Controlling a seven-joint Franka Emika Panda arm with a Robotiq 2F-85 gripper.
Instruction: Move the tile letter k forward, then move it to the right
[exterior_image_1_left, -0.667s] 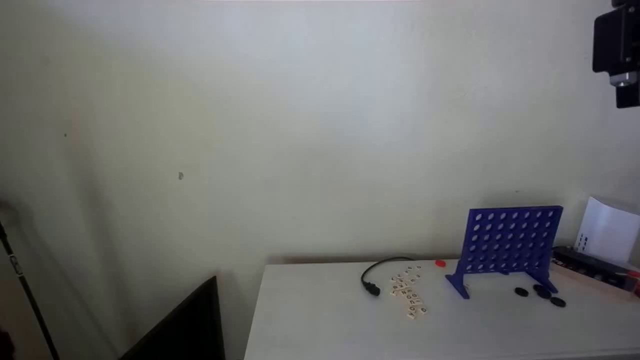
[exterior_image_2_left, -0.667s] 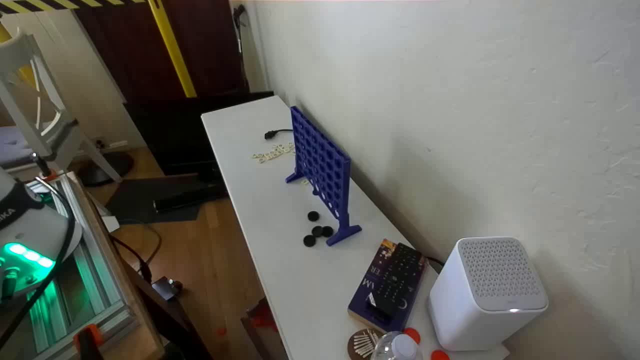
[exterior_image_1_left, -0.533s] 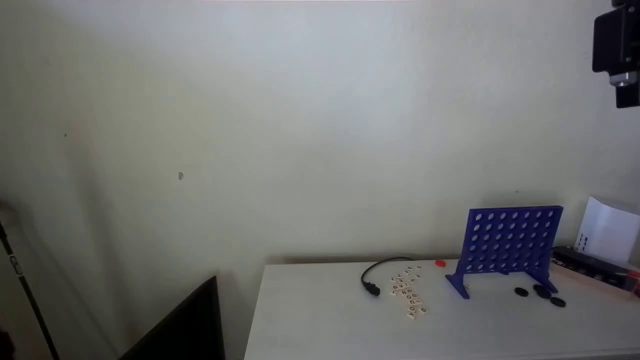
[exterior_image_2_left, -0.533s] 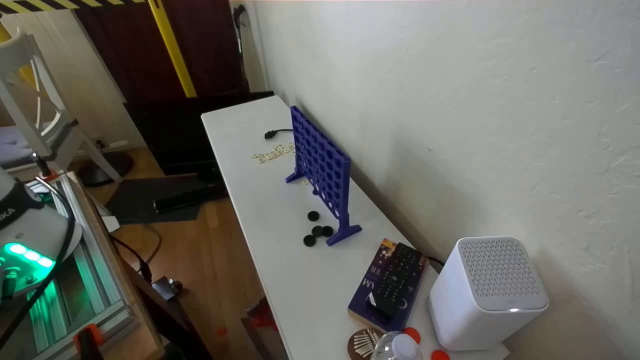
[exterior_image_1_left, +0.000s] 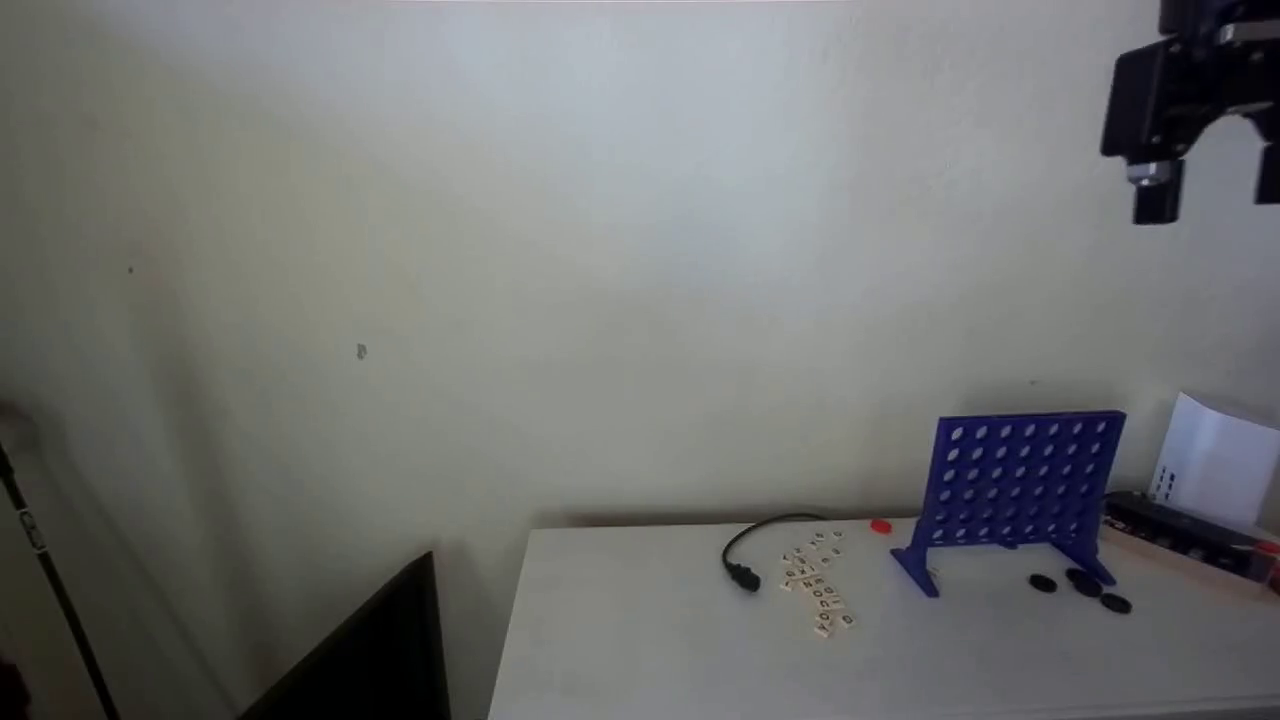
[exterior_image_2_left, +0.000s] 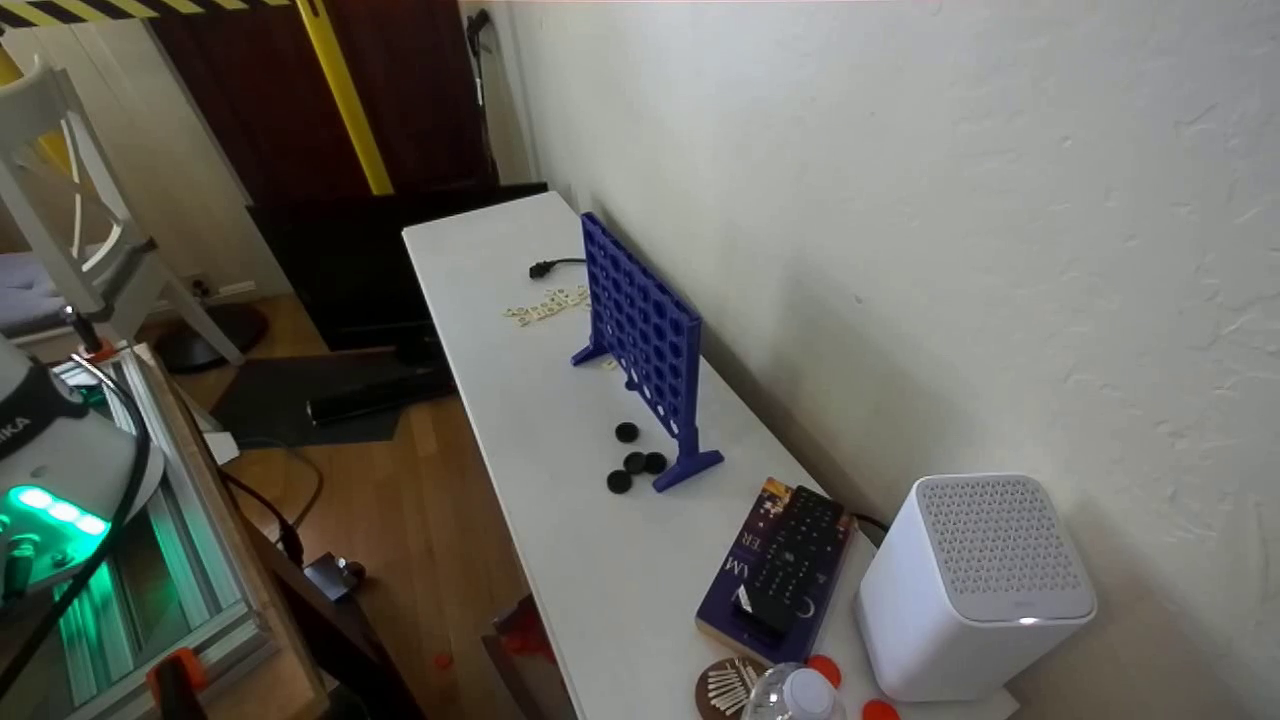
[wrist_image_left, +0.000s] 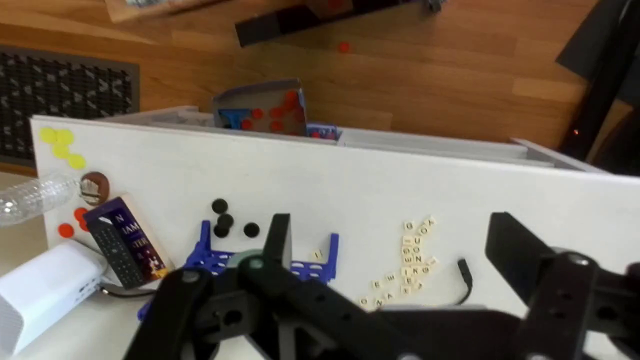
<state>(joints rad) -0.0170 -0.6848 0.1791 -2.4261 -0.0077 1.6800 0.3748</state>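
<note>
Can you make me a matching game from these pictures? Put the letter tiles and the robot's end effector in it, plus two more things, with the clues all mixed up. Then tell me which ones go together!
Things:
1. letter tiles
2. game rack
3. end effector
4. plug

Clues:
A. open, up in the air
B. cream, with dark letters
C. black, at the end of a cable
D. blue, standing upright

Right pairs: 1-B, 2-D, 3-A, 4-C.
</note>
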